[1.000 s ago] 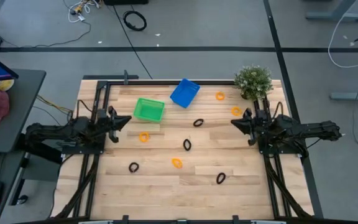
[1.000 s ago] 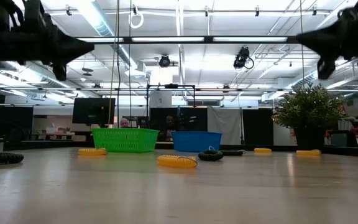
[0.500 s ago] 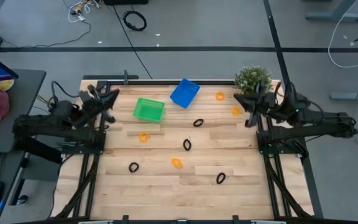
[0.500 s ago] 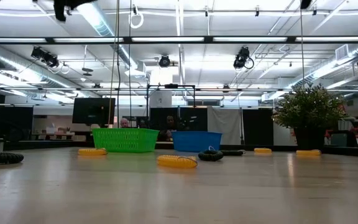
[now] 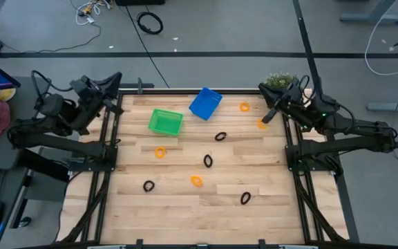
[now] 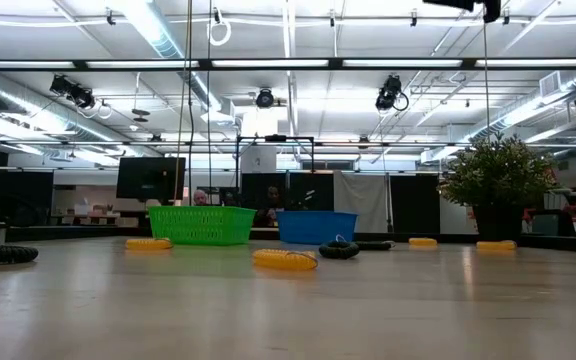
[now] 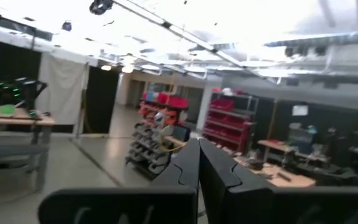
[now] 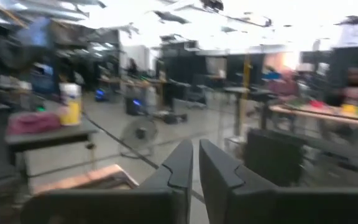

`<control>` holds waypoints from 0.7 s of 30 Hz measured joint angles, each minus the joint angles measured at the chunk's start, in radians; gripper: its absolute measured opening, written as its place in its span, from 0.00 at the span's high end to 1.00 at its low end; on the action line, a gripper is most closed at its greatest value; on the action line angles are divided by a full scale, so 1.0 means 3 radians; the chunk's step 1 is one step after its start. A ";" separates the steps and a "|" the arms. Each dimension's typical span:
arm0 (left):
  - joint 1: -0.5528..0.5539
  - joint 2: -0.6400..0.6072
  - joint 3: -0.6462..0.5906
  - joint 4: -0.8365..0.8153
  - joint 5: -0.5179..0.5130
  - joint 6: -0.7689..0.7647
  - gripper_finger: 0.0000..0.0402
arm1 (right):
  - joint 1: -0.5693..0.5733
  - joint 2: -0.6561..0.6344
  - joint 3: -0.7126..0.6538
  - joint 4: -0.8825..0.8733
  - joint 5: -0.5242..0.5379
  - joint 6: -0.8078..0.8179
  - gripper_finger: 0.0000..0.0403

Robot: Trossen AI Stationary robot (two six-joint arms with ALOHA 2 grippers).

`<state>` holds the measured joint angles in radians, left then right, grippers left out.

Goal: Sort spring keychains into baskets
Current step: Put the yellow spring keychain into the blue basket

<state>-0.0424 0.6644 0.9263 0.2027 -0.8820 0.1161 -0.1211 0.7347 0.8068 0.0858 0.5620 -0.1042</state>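
A: How do the grippers stand?

B: The left gripper is raised at the far left corner of the pale wooden table, its two dark fingers pressed together with nothing between them. The right gripper is lifted by the far right edge; its fingers show only a thin slit between them and grip nothing. Both wrist views look out into the room, not at the table.

A: What lies closest to the right gripper?

B: A small orange coiled spring keychain lies just beside its tips in the high view, and a second orange one is near, toward the far edge. The potted green plant stands right behind that arm.

A: And the baskets?

B: The bright green square plastic basket sits nearer the left gripper, the bright blue square plastic basket just beyond it toward the middle, turned askew. Neither shows a keychain inside.

A: The others?

B: Two more orange rings and four black coiled rings lie scattered on the boards, well apart from both grippers.
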 joint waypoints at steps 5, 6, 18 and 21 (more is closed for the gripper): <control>0.0000 0.0111 -0.0010 0.0001 -0.0297 0.0017 0.99 | -0.0040 0.0411 0.0557 -0.1102 0.0181 0.0562 0.86; 0.0001 0.0137 -0.0010 0.0000 -0.0356 0.0060 0.99 | -0.0076 0.0539 0.0726 -0.1422 0.0167 0.0712 0.85; 0.0206 0.0349 -0.0012 0.0001 -0.0643 0.0183 0.99 | -0.0620 0.1612 0.1797 -0.3305 -0.0424 0.1290 0.84; 0.0246 0.0388 -0.0012 -0.0019 -0.0662 0.0186 0.99 | -0.0576 0.1621 0.1801 -0.3255 -0.0452 0.1236 0.86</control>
<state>0.0315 0.7810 0.9226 0.1970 -1.0805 0.1720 -0.2938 1.2211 1.3472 -0.8908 0.4265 0.2666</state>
